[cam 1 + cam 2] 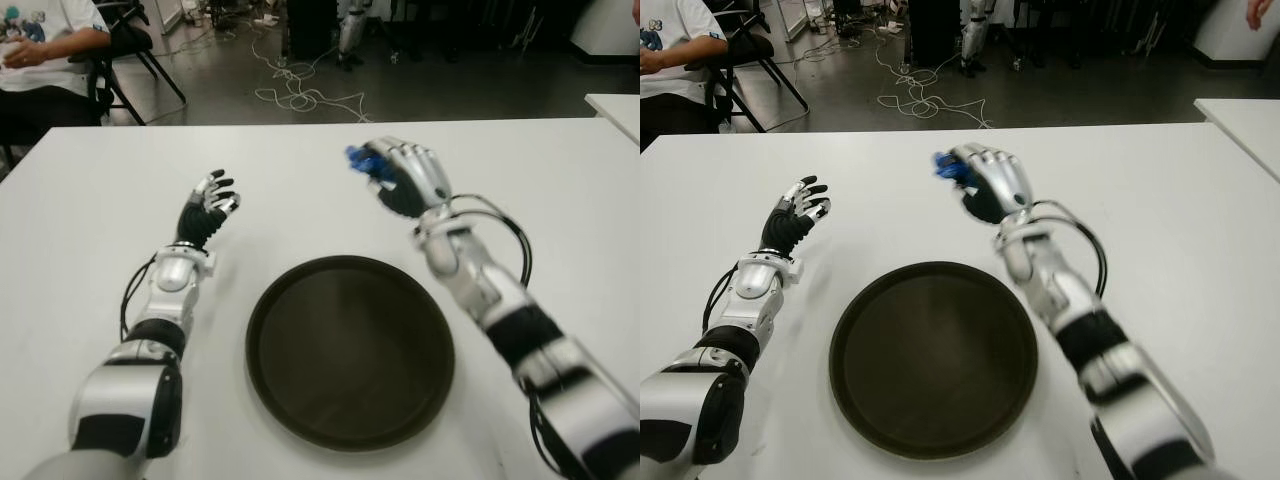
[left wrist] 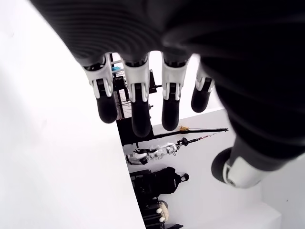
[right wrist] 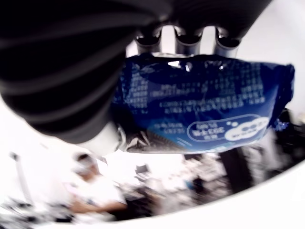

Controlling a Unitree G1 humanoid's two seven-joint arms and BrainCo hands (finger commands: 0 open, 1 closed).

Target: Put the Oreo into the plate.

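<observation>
My right hand (image 1: 400,175) is raised above the white table (image 1: 80,200), just beyond the far rim of the dark round plate (image 1: 350,350). Its fingers are curled around a blue Oreo packet (image 3: 200,109), whose end sticks out at the hand's left (image 1: 362,160). The plate holds nothing. My left hand (image 1: 208,208) shows to the left of the plate, fingers spread and holding nothing; its wrist view shows the straight fingers (image 2: 138,102) over the table.
A seated person (image 1: 40,45) on a chair is beyond the table's far left corner. Cables (image 1: 300,95) lie on the floor behind the table. Another white table's corner (image 1: 615,105) shows at the far right.
</observation>
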